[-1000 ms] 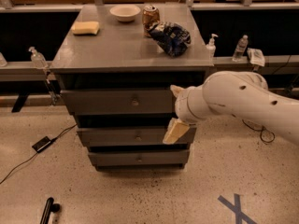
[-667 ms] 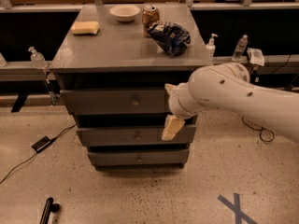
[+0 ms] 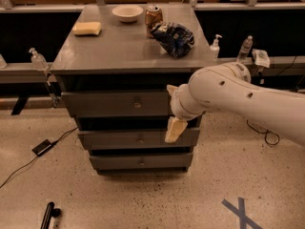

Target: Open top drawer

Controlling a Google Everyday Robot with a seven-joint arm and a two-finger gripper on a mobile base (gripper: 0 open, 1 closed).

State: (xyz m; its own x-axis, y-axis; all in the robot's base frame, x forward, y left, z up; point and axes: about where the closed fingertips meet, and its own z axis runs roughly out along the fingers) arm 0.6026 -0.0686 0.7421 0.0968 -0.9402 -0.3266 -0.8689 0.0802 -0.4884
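Note:
The top drawer (image 3: 105, 104) is the widest grey front under the cabinet top, flush and shut, with a small brass knob (image 3: 137, 104) at its centre. My gripper (image 3: 175, 129) hangs from the big white arm (image 3: 238, 97) in front of the drawer stack's right end. It is to the right of the knob and a little below it, level with the gap above the middle drawer (image 3: 119, 139), and apart from the knob. The arm hides the right end of the top drawer.
The bottom drawer (image 3: 138, 162) is narrower. On the cabinet top (image 3: 109, 46) lie a yellow sponge (image 3: 87, 28), a white bowl (image 3: 127, 12), a can (image 3: 153, 18) and a dark chip bag (image 3: 174, 38). Cable and black box (image 3: 43, 147) on the floor at left.
The arm and gripper have moved a little to the left, further across the front of the drawers. The drawers have not moved.

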